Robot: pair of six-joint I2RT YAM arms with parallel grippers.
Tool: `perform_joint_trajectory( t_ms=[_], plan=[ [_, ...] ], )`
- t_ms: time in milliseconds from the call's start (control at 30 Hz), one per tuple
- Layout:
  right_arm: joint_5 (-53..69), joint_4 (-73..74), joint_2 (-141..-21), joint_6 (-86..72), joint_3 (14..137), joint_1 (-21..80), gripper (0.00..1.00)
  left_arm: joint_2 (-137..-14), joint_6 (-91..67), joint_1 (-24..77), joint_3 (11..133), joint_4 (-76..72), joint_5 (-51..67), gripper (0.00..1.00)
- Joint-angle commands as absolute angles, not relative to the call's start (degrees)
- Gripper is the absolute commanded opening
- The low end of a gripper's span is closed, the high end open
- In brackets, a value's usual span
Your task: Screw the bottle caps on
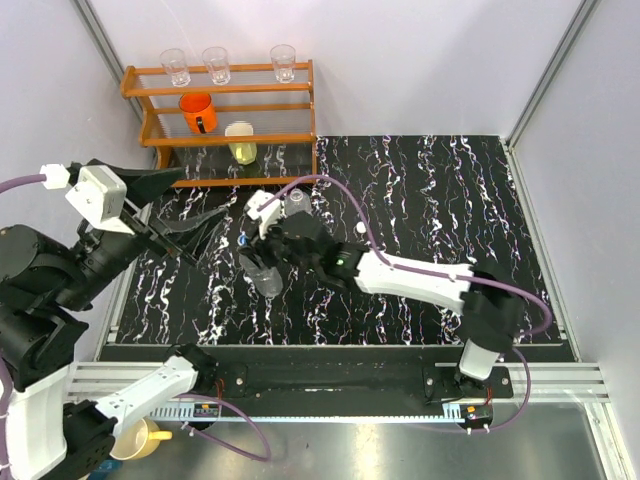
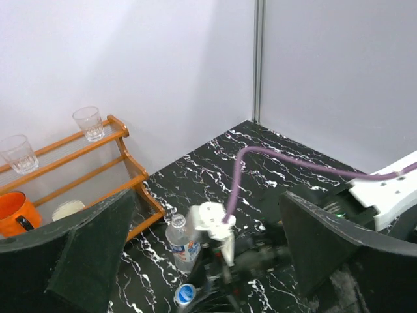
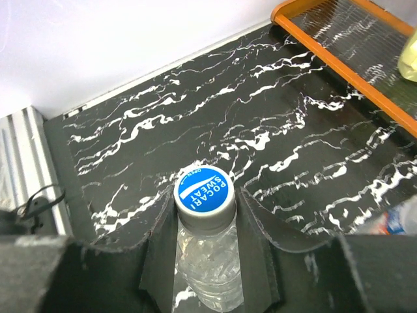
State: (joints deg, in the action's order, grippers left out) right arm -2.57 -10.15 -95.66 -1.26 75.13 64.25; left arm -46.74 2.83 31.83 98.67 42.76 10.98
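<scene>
Jaws of right gripper point(image 3: 207, 251) clamp the clear, capped bottle point(image 3: 210, 280) near the front edge of the wooden rack point(image 1: 270, 139); left gripper point(image 1: 200, 195) gapes wide beside it.

A clear capped bottle point(image 3: 208, 274) is clamped between the fingers of the right gripper point(image 3: 207, 215), gripped by its cap and neck. Its white-rimmed blue cap point(image 3: 204, 190), printed POCARI SWEAT, sits on the neck. The second bottle point(image 2: 183, 242), clear and labelled, stands upright with its neck uncapped, just beside that gripper.
</scene>
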Motion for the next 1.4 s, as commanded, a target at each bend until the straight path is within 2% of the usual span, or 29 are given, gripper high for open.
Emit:
perform_joint_trajectory(
  t_ms=[0,133,333,533,1100,1167,1233,1267,1367],
  plan=[
    [-2.6,-22.8,-105.4,-3.9,83.9,63.6,0.11,-49.4,0.2,31.9,100.6,49.7,8.8,0.99],
    [-2.8,-25.0,-112.8,-4.7,92.3,63.7,0.10,-50.7,-1.7,31.8,104.1,52.5,8.9,0.99],
    [-4.1,-27.9,-119.2,-5.4,97.5,63.6,0.10,-51.9,-2.5,31.8,106.3,54.8,8.9,0.99],
    [-4.7,-28.9,-122.3,-6.4,98.4,63.6,0.11,-50.4,-3.2,31.8,102.7,52.5,8.1,0.99],
    [-2.2,-27.8,-124.6,-3.2,96.6,65.0,0.15,-51.2,-5.6,31.8,102.8,52.1,8.2,0.99],
    [-2.3,-27.8,-124.5,-2.8,96.2,65.3,0.19,-51.0,-5.8,31.8,102.2,51.9,8.0,0.99],
    [-2.4,-27.7,-124.5,-2.5,95.8,65.5,0.26,-50.8,-5.9,31.8,101.7,51.8,7.8,0.99],
    [-2.5,-27.9,-124.3,-2.6,95.5,65.6,0.35,-50.6,-5.9,31.8,101.1,51.8,7.6,0.99],
    [-2.6,-28.5,-123.8,-2.5,94.6,65.7,0.43,-50.5,-5.7,31.8,100.5,51.7,7.4,0.99]
  ],
)
